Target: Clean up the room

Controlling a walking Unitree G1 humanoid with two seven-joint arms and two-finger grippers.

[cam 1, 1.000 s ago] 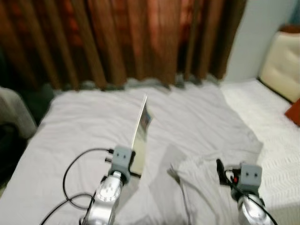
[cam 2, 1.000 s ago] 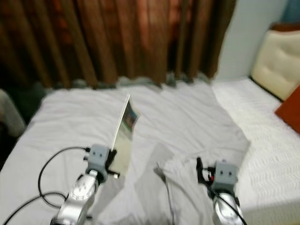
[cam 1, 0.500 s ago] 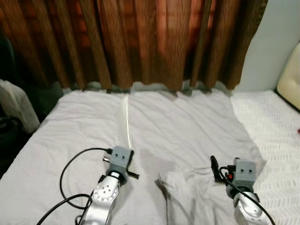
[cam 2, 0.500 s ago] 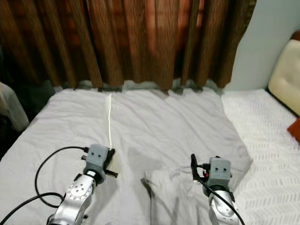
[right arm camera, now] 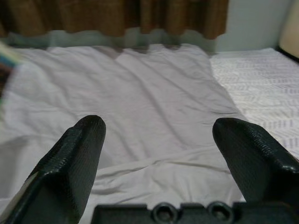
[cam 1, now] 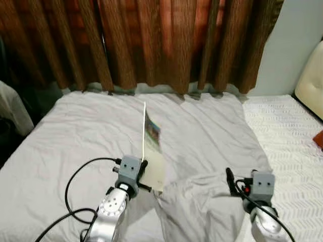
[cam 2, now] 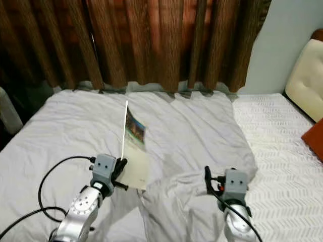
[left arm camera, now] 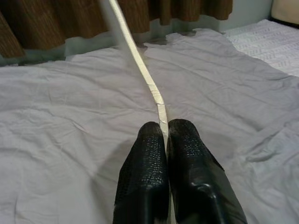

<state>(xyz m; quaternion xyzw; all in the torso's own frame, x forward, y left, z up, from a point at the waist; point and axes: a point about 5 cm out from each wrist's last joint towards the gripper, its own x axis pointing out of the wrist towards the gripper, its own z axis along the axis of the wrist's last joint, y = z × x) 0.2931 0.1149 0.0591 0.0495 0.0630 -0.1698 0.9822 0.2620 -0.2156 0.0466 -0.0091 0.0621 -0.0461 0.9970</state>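
Head view: the left gripper (cam 1: pixel 143 170) pinches the near edge of a thin magazine (cam 1: pixel 152 143), held upright on edge above a grey bedsheet (cam 1: pixel 81 126). The right gripper (cam 1: pixel 231 182) hovers over a rumpled fold on the right. Brown curtains (cam 1: pixel 151 40) close the far side; a white quilt (cam 1: pixel 292 136) lies right.

Left wrist view: fingers (left arm camera: pixel 145 186) closed tight on the magazine's thin edge.

Right wrist view: fingers (right arm camera: pixel 70 158) spread wide, holding nothing.

The floppy magazine could bend or slip from so narrow a grip. Open sheet lies left and far; the curtains limit reach.
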